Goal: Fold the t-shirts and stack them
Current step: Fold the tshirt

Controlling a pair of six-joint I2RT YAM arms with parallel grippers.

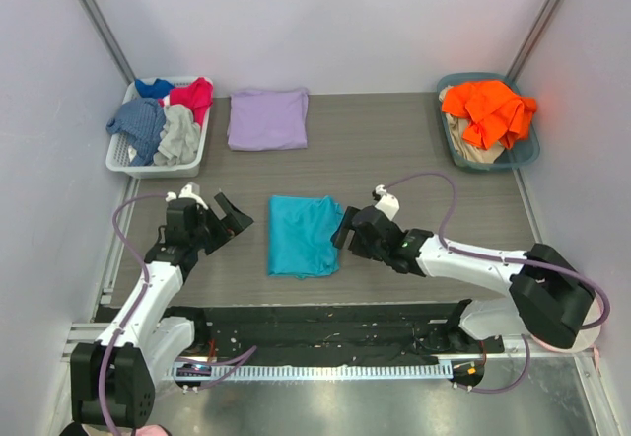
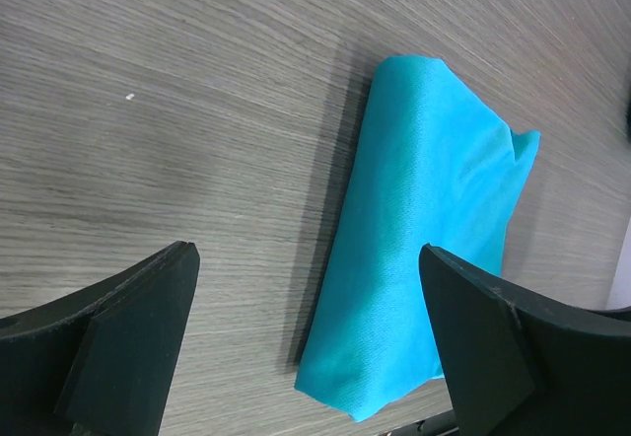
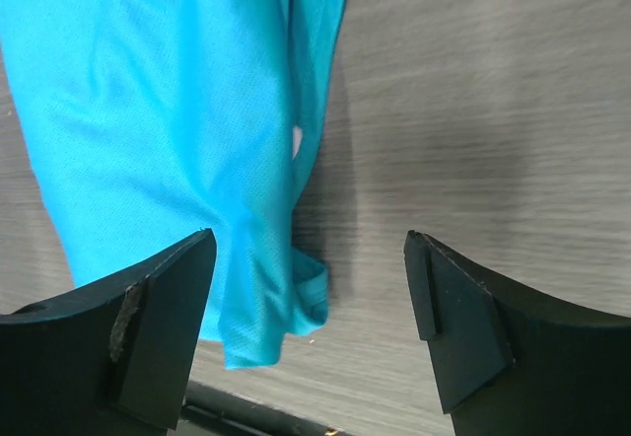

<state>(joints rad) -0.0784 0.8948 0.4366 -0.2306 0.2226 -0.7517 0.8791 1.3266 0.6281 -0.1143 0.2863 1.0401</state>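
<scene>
Folded teal t-shirt [image 1: 304, 236] lying mid-table toward near edge.
I am holding left gripper [image 1: 231, 221] and right gripper [image 1: 342, 231] released, empty, flanking it; lavender t-shirt [image 1: 267, 118] is lying folded along far edge.

Two t-shirts [image 1: 304, 235] [image 1: 267, 118] — two baskets [image 1: 158, 168] [image 1: 532, 148]

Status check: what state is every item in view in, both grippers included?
Teal shirt: folded, flat on table, not stacked.
Lavender shirt: folded, flat at far side, alone.
Left gripper: open, empty, left of teal shirt.
Right gripper: open, empty, over teal shirt's right edge.
White basket: full of clothes.
Teal bin: holds orange garment.
</scene>
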